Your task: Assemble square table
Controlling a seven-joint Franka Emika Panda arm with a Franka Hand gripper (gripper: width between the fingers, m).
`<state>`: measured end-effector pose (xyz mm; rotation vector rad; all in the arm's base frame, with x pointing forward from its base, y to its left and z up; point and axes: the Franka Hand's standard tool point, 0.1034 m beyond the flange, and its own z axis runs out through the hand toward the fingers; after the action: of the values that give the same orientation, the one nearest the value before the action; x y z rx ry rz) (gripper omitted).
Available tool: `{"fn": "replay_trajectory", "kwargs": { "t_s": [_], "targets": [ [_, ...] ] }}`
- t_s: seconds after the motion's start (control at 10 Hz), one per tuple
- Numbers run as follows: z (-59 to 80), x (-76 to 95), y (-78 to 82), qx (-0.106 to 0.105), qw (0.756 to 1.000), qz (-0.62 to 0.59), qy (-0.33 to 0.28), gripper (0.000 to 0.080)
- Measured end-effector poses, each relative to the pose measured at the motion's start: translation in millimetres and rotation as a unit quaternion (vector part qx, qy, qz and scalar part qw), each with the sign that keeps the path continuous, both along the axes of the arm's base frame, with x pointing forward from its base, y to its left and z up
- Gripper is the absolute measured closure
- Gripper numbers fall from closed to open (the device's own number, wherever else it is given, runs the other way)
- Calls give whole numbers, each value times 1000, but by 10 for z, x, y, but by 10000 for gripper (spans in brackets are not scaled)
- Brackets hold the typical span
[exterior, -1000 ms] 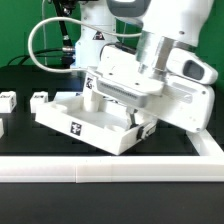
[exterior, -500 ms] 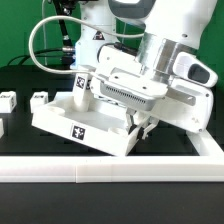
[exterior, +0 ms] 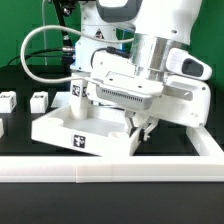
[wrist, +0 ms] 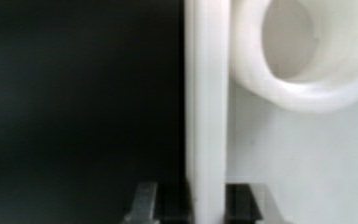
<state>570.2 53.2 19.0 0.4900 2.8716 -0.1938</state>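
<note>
One square table top [exterior: 55, 127] sits tilted, rim up, gripper [exterior: 143, 124] pinching its edge.

No letters, numbers or brand names can be read in either view. Only black-and-white marker tags are seen, their patterns too small to be decoded. One is carried on the front wall of the square table top [exterior: 55, 129], two on the upright leg [exterior: 78, 91], and one each on the nearer loose leg [exterior: 40, 101] and the farther loose leg [exterior: 7, 99].
</note>
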Motion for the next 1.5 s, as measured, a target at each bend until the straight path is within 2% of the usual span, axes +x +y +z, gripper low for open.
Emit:
{"fn": "replay_trajectory", "kwargs": {
  "t_s": [0.2, 0.6, 0.7, 1.1, 1.2, 1.5],
  "targets": [
    [19, -6, 99, 36, 999, 17, -29, 736],
    [12, 41, -252, 89, 993, 37, -72, 734],
    [26, 48, -191, 91, 993, 31, -71, 732],
    [-10, -50, 381, 84, 990, 91, -66, 732],
    [-34, -76, 461, 77, 989, 111, -67, 732],
    [-31, -62, 415, 72, 989, 108, -67, 732]
  ]
}}
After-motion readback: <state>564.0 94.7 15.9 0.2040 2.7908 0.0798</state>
